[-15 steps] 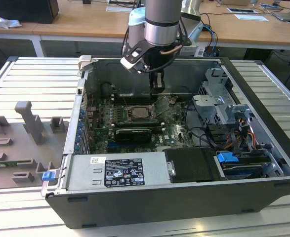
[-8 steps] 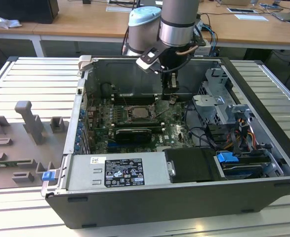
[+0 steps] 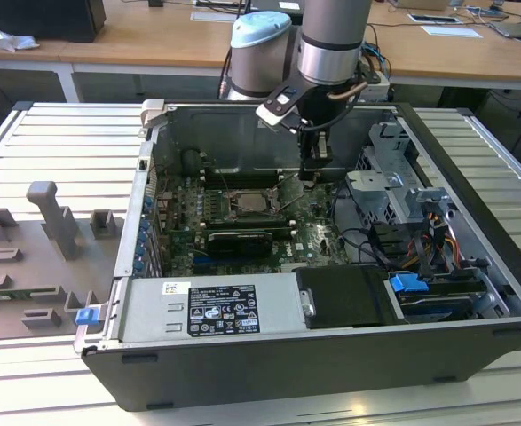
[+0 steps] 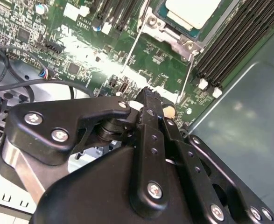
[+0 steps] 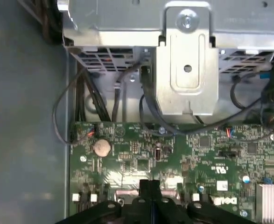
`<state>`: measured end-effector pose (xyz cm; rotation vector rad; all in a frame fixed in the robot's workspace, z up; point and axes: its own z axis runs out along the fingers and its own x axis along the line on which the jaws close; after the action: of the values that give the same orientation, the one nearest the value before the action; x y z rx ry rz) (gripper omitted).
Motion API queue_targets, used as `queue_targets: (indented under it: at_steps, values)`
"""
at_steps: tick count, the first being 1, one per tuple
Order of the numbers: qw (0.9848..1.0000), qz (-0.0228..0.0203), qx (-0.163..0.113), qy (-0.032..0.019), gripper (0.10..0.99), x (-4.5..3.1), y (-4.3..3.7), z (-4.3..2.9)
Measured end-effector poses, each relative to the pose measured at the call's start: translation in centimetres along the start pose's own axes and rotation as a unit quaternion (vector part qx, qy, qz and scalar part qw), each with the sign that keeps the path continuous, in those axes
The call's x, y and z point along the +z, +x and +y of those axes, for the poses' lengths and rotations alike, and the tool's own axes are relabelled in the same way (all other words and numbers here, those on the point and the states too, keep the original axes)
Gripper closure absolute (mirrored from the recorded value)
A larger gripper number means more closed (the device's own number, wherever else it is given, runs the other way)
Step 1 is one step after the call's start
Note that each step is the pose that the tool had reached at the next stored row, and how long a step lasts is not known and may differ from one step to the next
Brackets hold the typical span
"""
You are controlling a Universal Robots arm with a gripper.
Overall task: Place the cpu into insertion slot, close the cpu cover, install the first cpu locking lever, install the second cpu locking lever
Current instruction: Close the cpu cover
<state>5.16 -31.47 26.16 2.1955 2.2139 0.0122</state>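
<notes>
Item: black two-finger gripper (image 3: 313, 174), fingers drawn together, tips low over the green circuit board (image 5: 197, 154) inside an open dark grey computer case (image 3: 242, 377). Pale silver square cpu (image 4: 193, 10) seated in the silver-rimmed insertion slot (image 3: 249, 202), thin silver cpu cover (image 4: 173, 37) framing it. Thin silver wire lever (image 4: 187, 74) reaches from the socket to just beside the fingertips.

Open computer case (image 3: 269, 373) on slatted table (image 3: 65, 142), grey fixtures (image 3: 51, 213) alongside.

The cpu (image 4: 193, 11) is pale silver, the circuit board (image 4: 80, 42) green, the memory slots (image 4: 230, 49) and hand (image 4: 148, 95) black.
</notes>
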Motion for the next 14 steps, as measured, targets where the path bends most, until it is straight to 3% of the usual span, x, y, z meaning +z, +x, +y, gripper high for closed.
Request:
queue_targets:
  at_steps: [8,14]
  values:
    - [1.0,0.0,-0.004,0.0,0.98,0.34,0.0,0.85]
    - [1.0,-0.0003,-0.005,0.0011,0.98,1.23,0.01,1.23]
